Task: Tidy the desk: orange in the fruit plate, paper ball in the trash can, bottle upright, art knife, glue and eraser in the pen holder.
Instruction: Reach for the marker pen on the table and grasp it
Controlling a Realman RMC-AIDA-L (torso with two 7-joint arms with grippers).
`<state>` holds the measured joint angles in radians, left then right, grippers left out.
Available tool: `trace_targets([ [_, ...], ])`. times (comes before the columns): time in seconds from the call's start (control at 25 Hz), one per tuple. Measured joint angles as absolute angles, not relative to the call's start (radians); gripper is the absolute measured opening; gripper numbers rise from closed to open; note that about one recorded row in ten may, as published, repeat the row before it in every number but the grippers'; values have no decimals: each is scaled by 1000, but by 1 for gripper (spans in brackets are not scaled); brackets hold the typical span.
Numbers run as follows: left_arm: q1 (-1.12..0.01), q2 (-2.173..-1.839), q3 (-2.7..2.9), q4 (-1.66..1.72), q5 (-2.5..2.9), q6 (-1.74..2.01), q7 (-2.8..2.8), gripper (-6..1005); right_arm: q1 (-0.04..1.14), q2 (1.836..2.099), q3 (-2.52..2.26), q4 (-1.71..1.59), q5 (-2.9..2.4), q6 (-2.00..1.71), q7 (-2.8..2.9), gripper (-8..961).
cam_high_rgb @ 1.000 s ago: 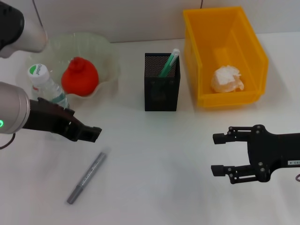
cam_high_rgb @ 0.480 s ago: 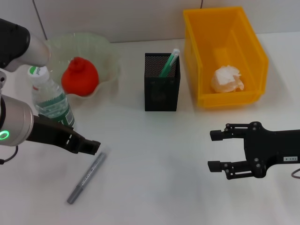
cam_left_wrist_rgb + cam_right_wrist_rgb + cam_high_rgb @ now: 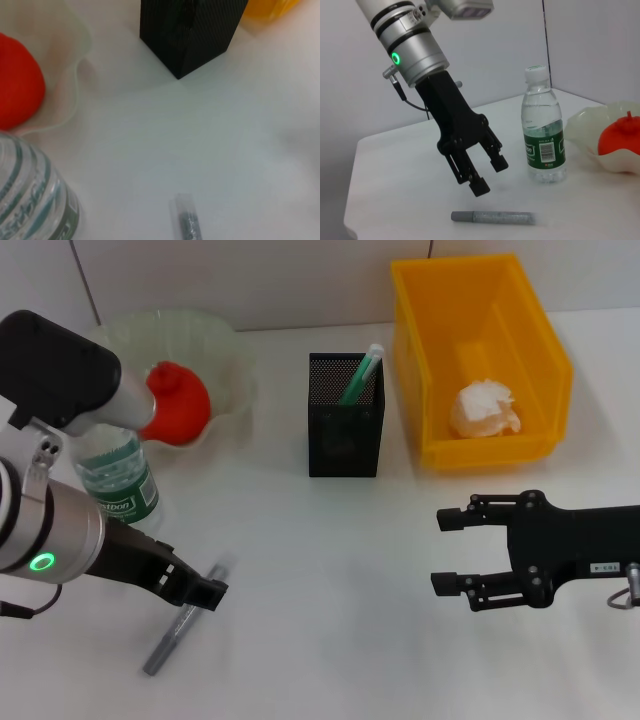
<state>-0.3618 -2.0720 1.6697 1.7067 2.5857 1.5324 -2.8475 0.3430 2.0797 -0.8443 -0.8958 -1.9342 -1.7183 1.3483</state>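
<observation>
Knife [image 3: 183, 621], a grey pen-shaped stick, lies flat on the table [image 3: 330, 580] directly under the left gripper [image 3: 205, 592], its upper end showing just beyond the fingertips in the head view. In the right wrist view the knife [image 3: 492, 217] lies apart from that gripper [image 3: 489, 174], just below the lower fingertip, not touching. The left gripper's fingers are spread, holding nothing. In the left wrist view only one end of the knife [image 3: 187, 224] shows.

Behind the left gripper stands the bottle [image 3: 117, 476], upright, green-labelled, with the arm's upper casing covering its cap in the head view. Beyond the bottle sits the plate [image 3: 225, 355] with the orange [image 3: 178, 403] inside it. Farther off from the left gripper, toward the robot's right, stands the black mesh holder [image 3: 345, 429] with a green glue stick [image 3: 361, 373] leaning in it.

The right gripper [image 3: 445, 549] hangs above the table, well apart from the knife, fingers wide apart and empty. Beyond it sits the yellow bin [image 3: 480, 358] with the paper ball [image 3: 484, 409] inside.
</observation>
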Motion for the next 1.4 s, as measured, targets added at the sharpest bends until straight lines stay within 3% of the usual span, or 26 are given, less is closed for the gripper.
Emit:
trace_targets([
  [0.52, -435, -2078, 1737, 1617, 2653, 1527, -2879, 775, 346, 2078, -842, -893, -1934, -1711, 1348, 766],
  [1.4, -444, -2078, 1695, 1490, 2578, 1447, -2880, 773, 349, 2080, -844, -893, -1934, -1712, 1353, 766],
])
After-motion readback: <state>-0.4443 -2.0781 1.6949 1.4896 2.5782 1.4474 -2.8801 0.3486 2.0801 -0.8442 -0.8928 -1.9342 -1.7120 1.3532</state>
